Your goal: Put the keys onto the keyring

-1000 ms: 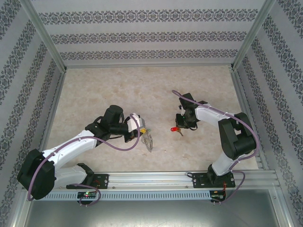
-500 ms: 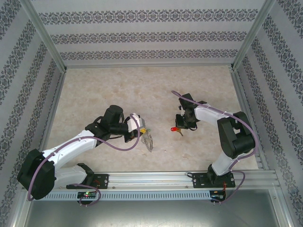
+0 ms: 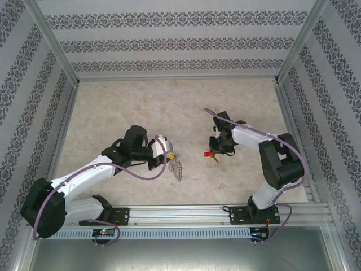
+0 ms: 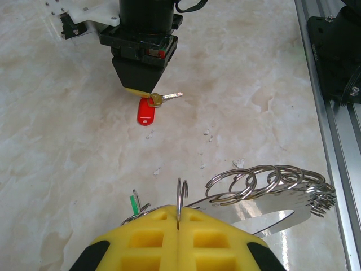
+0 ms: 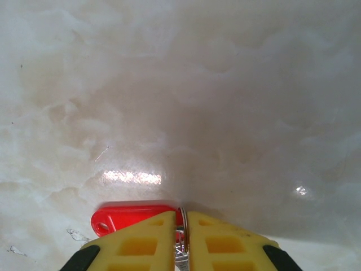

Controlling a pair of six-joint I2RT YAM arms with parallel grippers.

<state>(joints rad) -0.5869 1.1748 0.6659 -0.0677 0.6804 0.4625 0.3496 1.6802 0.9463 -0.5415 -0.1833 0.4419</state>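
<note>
Left tool (image 4: 178, 219) clenched on the keyring (image 4: 271, 186), raised over the middle of the counter; right tool (image 5: 181, 223) pinches the red key (image 5: 132, 217) by its small ring, low at the counter, apart from the keyring.

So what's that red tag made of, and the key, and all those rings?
Red tag: probably plastic, smooth and glossy, one even bright colour. Key: metal, with a yellowish head and a silvery blade that glints. Rings: thin silvery metal wire, polished, catching sharp highlights.
</note>
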